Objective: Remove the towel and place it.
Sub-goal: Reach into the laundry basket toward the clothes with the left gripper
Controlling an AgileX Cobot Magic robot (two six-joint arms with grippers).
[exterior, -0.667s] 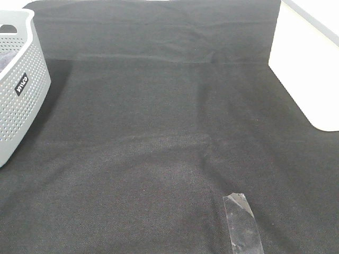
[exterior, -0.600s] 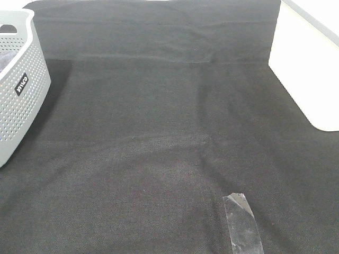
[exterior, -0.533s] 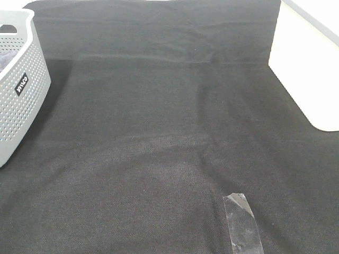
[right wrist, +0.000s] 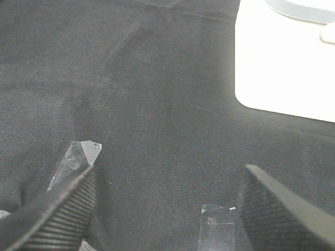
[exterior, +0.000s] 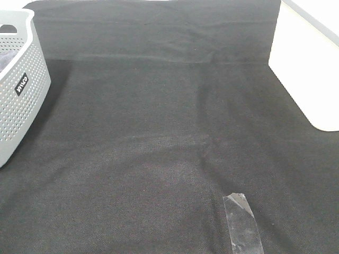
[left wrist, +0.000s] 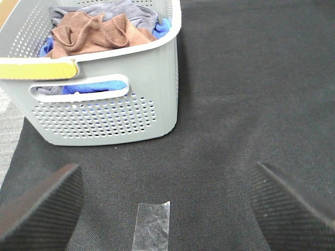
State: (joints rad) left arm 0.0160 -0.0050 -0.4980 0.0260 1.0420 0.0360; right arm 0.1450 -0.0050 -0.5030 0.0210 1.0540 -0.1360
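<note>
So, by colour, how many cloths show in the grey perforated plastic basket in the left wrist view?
Brown microfibre towel: 1
Grey cloth: 1
Blue cloth: 1, seen in patches; possibly more
Total: 3 at least, all inside the basket

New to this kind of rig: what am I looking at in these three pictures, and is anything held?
It is a two-armed robot. One picture looks down from a camera mounted high: no arm shows, only a black tablecloth, a grey perforated basket at the left, a large white box at the right and a strip of clear tape. The other two come from cameras on the wrists, looking between dark ribbed fingers. The left gripper faces the basket, where a brown towel lies crumpled on blue and grey cloths. The right gripper hangs over the tablecloth near a white surface. Both are open and hold nothing.
</note>
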